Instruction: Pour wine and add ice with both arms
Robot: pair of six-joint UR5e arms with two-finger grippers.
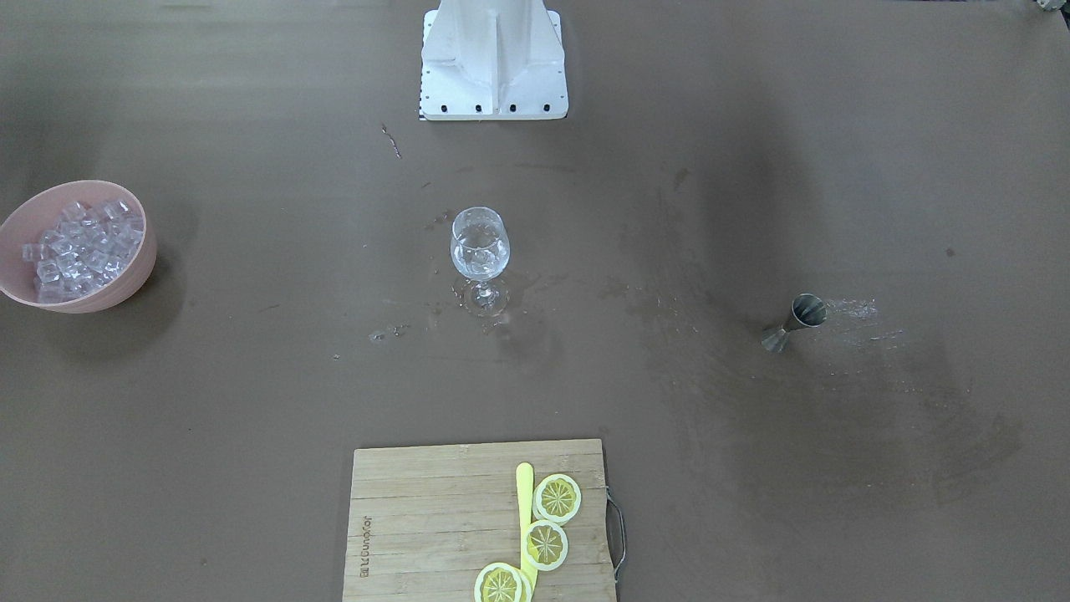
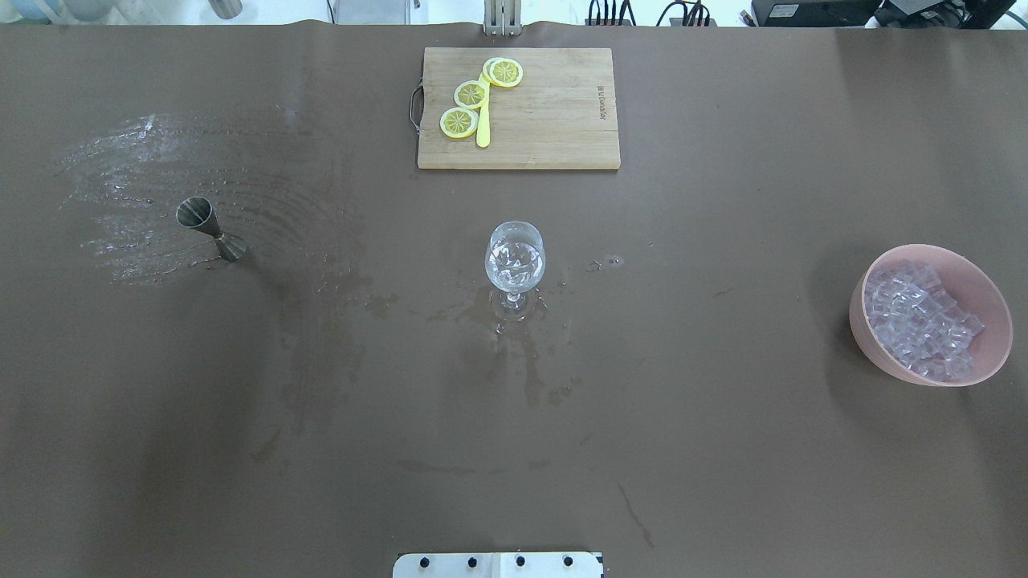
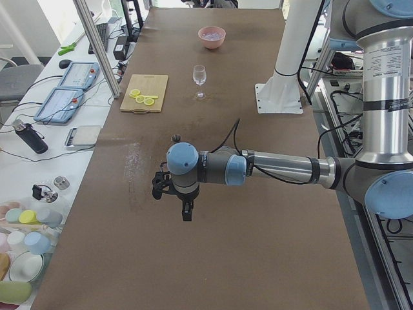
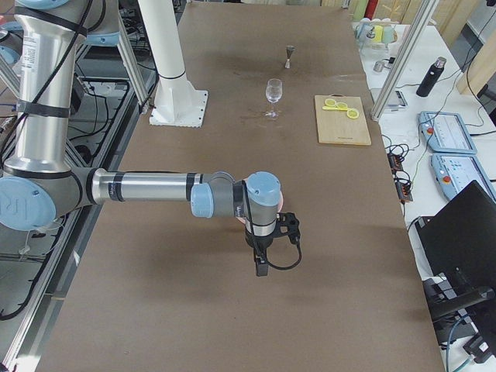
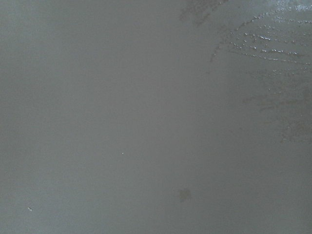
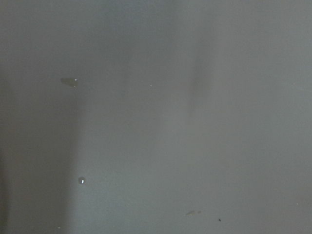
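Ice [image 2: 922, 331]: heaped in pink bowl [image 2: 976, 279], right end of bench [image 2: 723, 449].
Glass [image 2: 515, 258]: upright, bench centre.
Left tool [image 3: 186, 212]: over bare bench; opening cannot be told.
Right tool [image 4: 260, 265]: same, opposite end.

Opposed front and overhead views share the glass [image 1: 480, 251]; wrist cameras face tabletop [image 5: 122, 122] closely.

Brown table [image 2: 723, 482], stemmed glass [image 2: 515, 261], jigger [image 2: 210, 228], pink bowl [image 2: 964, 269], cutting board [image 2: 554, 120], seemingly wet smears [image 2: 120, 201]

Dark brand lettering on cutting board [image 1: 435, 518], by short edge; too small to read reliably.
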